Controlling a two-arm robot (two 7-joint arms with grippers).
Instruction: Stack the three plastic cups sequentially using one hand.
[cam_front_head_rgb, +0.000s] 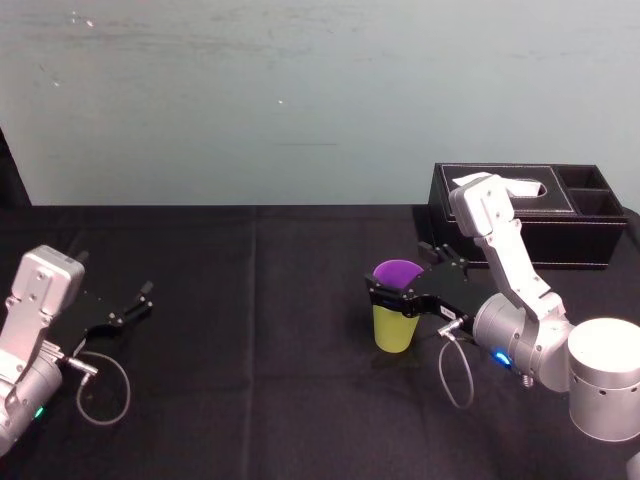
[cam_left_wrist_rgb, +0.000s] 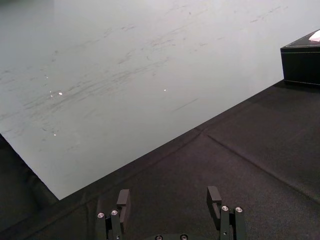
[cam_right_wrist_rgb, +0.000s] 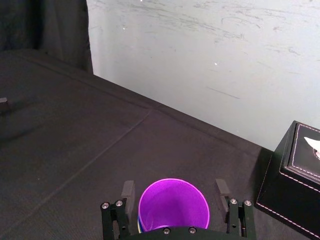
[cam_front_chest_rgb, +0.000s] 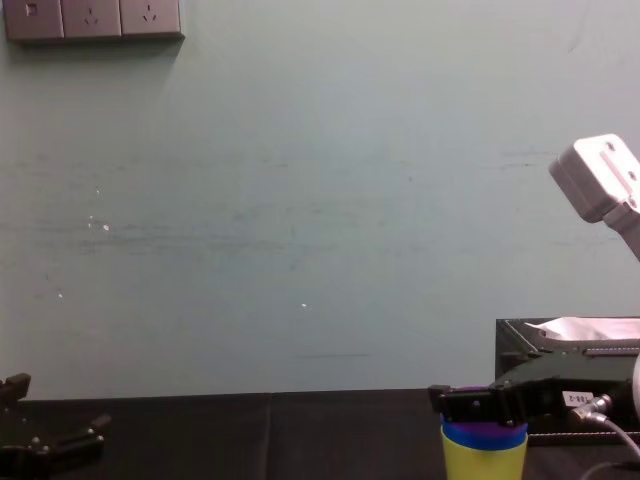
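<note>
My right gripper (cam_front_head_rgb: 398, 293) sits just in front of the black tissue box (cam_front_head_rgb: 565, 240) and to its left, straddling the cup stack near the rim. My fingers (cam_right_wrist_rgb: 128, 190) are apart, one on each side of the purple cup (cam_right_wrist_rgb: 173, 206). A slim gap shows on both sides, so they are not clamped. The stack stands upright on the black cloth (cam_front_head_rgb: 250, 300), near the box's front left corner. The yellow-green cup (cam_front_chest_rgb: 484, 460) is at the bottom. The blue cup (cam_front_chest_rgb: 484, 434) is nested in it, with just a band under the rim visible, and the purple cup is on top. My left gripper (cam_front_head_rgb: 135, 305) is parked far to the box's left, well apart from the stack. It is low over the cloth, fingers spread, nothing between them.
</note>
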